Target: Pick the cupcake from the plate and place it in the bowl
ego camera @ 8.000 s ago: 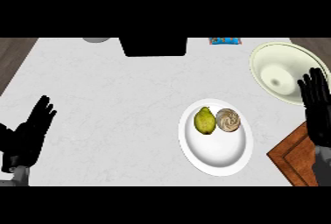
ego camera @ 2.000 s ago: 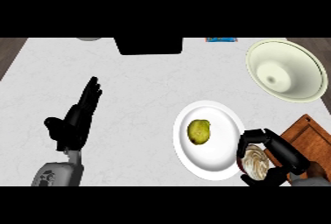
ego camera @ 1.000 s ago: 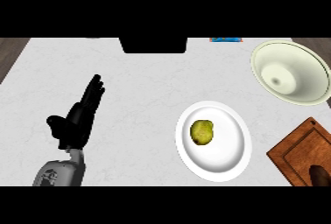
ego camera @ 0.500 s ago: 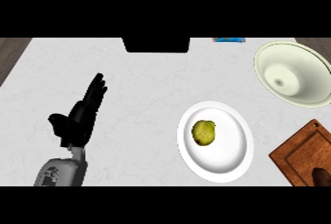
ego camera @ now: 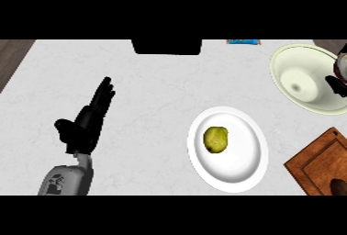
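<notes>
- The left hand shows at the left of the frame with its fingers straight and held together, pointing toward the upper right, and the thumb sticking out to the left; it holds nothing.
- Its grey forearm comes up from the lower left edge of the frame.
- At the far right edge, upper part of the frame, only a sliver of the right hand shows, black shapes over the bowl's right side; whether its fingers are apart or closed on something cannot be told.
- A small pale, reddish-rimmed patch sits at that same edge just above the black shapes; it may be the cupcake, but too little shows to be sure.
- The bowl is cream-coloured, in the upper right of the frame, and cut off by the right edge.
- The plate is white and lies in the lower centre-right, well apart from the left hand.
- A green-yellow fruit lies on the plate's upper left part.
- A wooden board fills the lower right corner, just beside the plate.
- A black box stands at the top centre, with a small blue item to its right on the white counter.
</notes>
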